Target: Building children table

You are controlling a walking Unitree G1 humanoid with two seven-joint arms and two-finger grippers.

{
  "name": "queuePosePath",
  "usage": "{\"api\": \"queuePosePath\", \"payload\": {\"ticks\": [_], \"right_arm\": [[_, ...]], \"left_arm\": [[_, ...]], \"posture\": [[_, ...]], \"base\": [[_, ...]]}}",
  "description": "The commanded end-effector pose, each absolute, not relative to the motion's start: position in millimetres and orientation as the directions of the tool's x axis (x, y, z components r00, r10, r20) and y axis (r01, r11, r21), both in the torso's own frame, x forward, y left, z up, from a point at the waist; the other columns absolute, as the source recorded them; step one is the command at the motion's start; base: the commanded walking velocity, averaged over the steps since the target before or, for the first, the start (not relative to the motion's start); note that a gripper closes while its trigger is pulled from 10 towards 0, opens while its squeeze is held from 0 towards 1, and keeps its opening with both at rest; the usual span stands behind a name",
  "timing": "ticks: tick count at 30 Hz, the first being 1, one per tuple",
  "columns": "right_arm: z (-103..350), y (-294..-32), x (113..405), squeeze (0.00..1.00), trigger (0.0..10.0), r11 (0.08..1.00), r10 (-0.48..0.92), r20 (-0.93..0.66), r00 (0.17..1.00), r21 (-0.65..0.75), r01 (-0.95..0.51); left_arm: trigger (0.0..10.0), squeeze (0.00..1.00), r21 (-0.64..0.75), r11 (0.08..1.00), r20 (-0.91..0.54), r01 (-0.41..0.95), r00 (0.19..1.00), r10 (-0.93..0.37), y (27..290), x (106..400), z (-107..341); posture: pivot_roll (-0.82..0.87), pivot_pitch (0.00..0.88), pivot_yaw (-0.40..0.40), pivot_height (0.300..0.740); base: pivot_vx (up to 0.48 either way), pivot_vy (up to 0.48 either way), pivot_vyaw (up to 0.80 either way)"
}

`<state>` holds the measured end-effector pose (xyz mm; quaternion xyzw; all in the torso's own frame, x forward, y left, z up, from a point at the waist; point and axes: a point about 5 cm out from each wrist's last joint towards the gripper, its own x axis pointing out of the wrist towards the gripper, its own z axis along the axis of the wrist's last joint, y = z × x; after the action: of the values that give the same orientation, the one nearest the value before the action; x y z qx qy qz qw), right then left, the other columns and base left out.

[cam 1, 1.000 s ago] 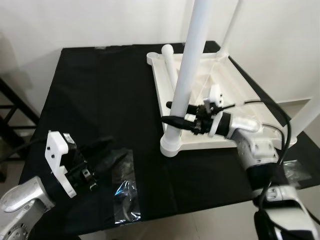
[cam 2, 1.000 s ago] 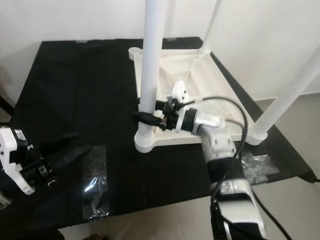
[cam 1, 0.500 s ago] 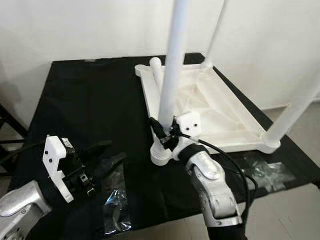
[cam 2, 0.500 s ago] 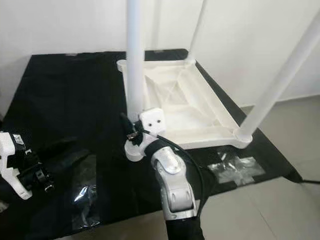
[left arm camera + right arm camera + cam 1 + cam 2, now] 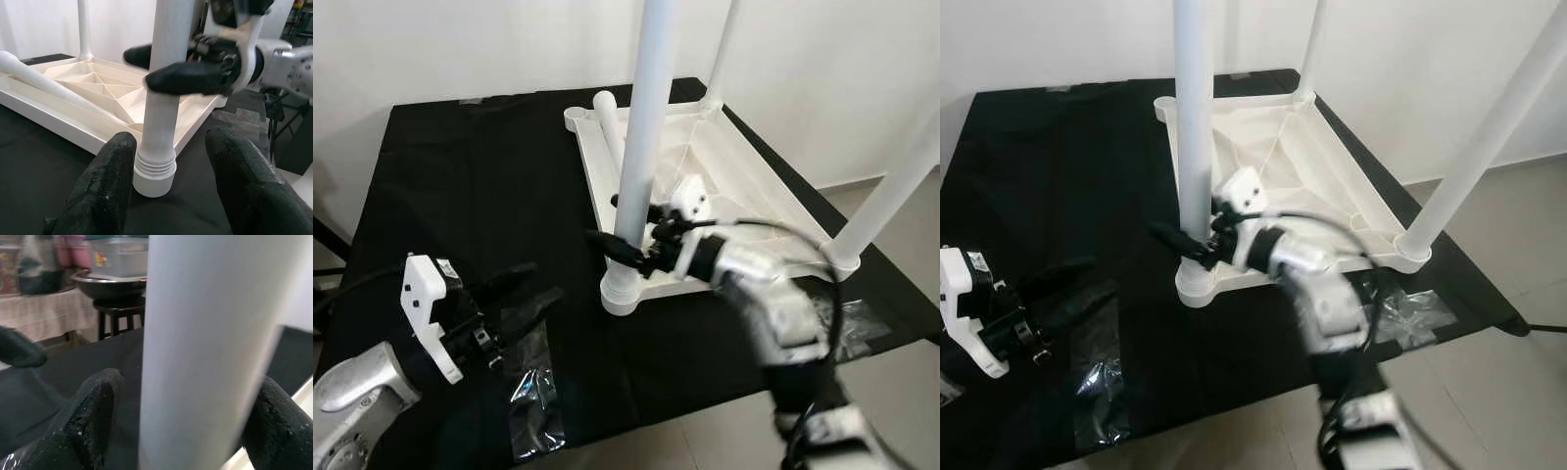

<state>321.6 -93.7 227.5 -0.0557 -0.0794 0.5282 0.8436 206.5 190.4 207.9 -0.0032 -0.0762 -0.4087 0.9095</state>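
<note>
A black worktop [image 5: 480, 176] is carrying the upturned white children's table [image 5: 744, 186], its legs pointing up. The nearest leg [image 5: 644, 127] is standing in the tabletop's near left corner, with a loose leg [image 5: 609, 122] lying inside the frame. The right hand [image 5: 619, 223] is straddling that near leg just above its socket, fingers on either side. The left hand [image 5: 524, 294] is hovering over crinkled plastic wrap [image 5: 533, 401], fingers spread apart, gripping nothing.
</note>
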Motion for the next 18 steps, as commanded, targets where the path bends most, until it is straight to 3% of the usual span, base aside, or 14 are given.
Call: {"api": "queuePosePath", "payload": {"ticks": [1,2,4,7,8,9,10,18], "right_arm": [[224,-93,321,0.0,10.0,0.357,0.934,0.054,0.353,-0.178,-0.917],[224,-93,321,0.0,10.0,0.357,0.934,0.054,0.353,-0.178,-0.917],[231,-99,332,0.0,10.0,0.267,0.963,0.02,0.269,-0.2,-0.943],[236,-101,337,0.0,10.0,0.243,0.97,0.023,0.243,-0.197,-0.95],[242,-102,341,0.0,8.3,0.22,0.975,0.038,0.217,-0.177,-0.959],[242,-102,341,0.0,8.3,0.22,0.975,0.038,0.217,-0.177,-0.959],[245,-105,344,0.0,0.0,0.215,0.977,0.046,0.21,-0.164,-0.963],[246,-116,348,0.0,0.0,0.16,0.987,0.037,0.156,-0.141,-0.977]], "left_arm": [[10.0,0.0,0.063,0.658,0.129,0.75,0.648,-0.751,189,205,206],[10.0,0.0,0.063,0.658,0.129,0.75,0.648,-0.751,189,205,206],[10.0,0.0,0.062,0.657,0.129,0.751,0.647,-0.752,188,206,206],[10.0,0.0,0.062,0.657,0.129,0.751,0.647,-0.752,188,206,206],[10.0,0.0,0.06,0.659,0.132,0.749,0.649,-0.749,188,206,206],[10.0,0.0,0.06,0.659,0.132,0.749,0.649,-0.749,188,206,206],[10.0,0.0,0.058,0.661,0.133,0.748,0.65,-0.748,188,206,206],[10.0,0.0,0.055,0.66,0.134,0.749,0.65,-0.748,188,206,205]], "posture": [[0.08,0.123,-0.044,0.74],[0.08,0.123,-0.044,0.74],[0.09,0.121,-0.049,0.74],[0.1,0.124,-0.05,0.74],[0.09,0.123,-0.049,0.74],[0.09,0.123,-0.049,0.74],[0.09,0.123,-0.049,0.74],[0.09,0.126,-0.045,0.74]], "base": [[0.0,0.0,0.0],[0.0,0.0,0.0],[0.0,0.0,0.0],[0.0,0.0,0.0],[0.0,0.0,0.0],[0.0,0.0,0.0],[0.0,0.0,0.0],[0.0,0.0,0.0]]}}
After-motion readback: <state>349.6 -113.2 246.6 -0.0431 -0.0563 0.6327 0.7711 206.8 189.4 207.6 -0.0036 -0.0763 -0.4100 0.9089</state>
